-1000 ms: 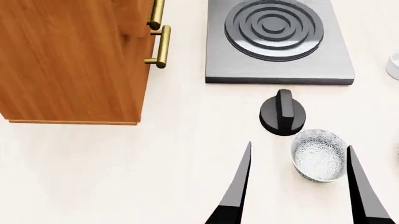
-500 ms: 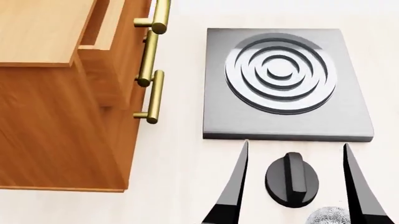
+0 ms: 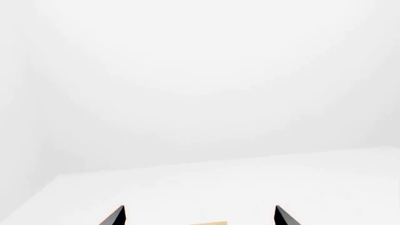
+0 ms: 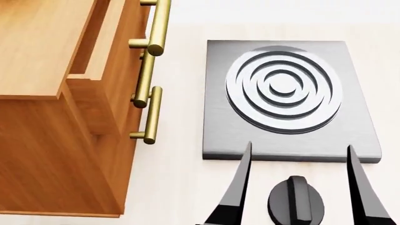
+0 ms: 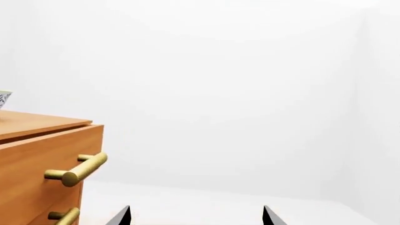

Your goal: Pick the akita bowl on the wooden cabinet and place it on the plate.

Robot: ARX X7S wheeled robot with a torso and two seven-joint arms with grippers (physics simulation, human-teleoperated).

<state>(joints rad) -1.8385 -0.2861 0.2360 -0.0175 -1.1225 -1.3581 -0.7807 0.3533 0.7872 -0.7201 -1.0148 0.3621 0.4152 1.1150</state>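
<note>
So the bowl (image 5: pixel 3 99) only barely shows here: a sliver of patterned rim at the very edge of the right wrist view, sitting on top of the cabinet (image 5: pixel 37 140). It's up and off to the side of the right claw (image 5: pixel 195 216), clearly higher than where the fingertips are. Head view doesn't catch it at all, just the cabinet (image 4: pixel 56 117) top corner and its brass handles (image 4: pixel 151 112).

The right claw (image 4: pixel 299 187) looks out at open white space. It's spread wide with nothing between the fingers, and I can't say whether it touches anything. The cabinet lies on the robot's left of it.

The left claw (image 3: pixel 198 216) is also spread wide and empty, with only the tips showing, looking out at blank white with a scrap of tan below.

Which arm is nearer the bowl, I honestly can't tell. The plate isn't visible anywhere. Either way I'd guess whoever reaches has to go up first.
</note>
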